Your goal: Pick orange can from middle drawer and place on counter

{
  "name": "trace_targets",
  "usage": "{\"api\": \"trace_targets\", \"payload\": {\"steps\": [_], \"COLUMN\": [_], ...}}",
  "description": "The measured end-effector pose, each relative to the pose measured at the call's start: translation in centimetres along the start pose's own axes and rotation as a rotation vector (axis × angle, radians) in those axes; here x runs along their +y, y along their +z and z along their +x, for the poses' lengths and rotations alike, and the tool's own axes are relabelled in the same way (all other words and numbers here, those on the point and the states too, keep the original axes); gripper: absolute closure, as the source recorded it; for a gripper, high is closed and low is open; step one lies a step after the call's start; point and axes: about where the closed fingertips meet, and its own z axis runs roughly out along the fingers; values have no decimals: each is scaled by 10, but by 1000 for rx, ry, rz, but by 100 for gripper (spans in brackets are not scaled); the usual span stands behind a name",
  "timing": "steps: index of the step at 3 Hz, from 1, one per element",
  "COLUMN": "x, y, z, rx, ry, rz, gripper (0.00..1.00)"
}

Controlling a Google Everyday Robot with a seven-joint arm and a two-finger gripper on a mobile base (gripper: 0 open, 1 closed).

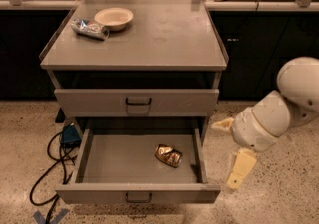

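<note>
The orange can (168, 155), crumpled and golden-brown, lies on its side on the floor of the open middle drawer (119, 163), right of centre. The counter (159, 39) is the grey cabinet top above it. My gripper (225, 155) hangs just right of the drawer's right wall, outside the drawer and apart from the can. Its cream fingers (242, 168) are spread, with nothing between them. The white arm reaches in from the right.
A white bowl (113, 18) and a silver-blue cylinder (89, 28) lie at the counter's back left. The drawer above (137, 101) is closed. A blue box (70, 135) with black cable lies on the floor to the left. A pale ledge with glass panels runs behind.
</note>
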Motion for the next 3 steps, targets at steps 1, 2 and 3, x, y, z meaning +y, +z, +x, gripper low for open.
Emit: {"api": "trace_targets", "payload": {"steps": [1,2,3], "x": [-1,0,-4], "y": [6,12,44], "z": [2,6,-1], "rx": [-11,-56,-239], "ry": [-7,9,17], "rz": [-15,-16,-5], "gripper": [0,0,0]}}
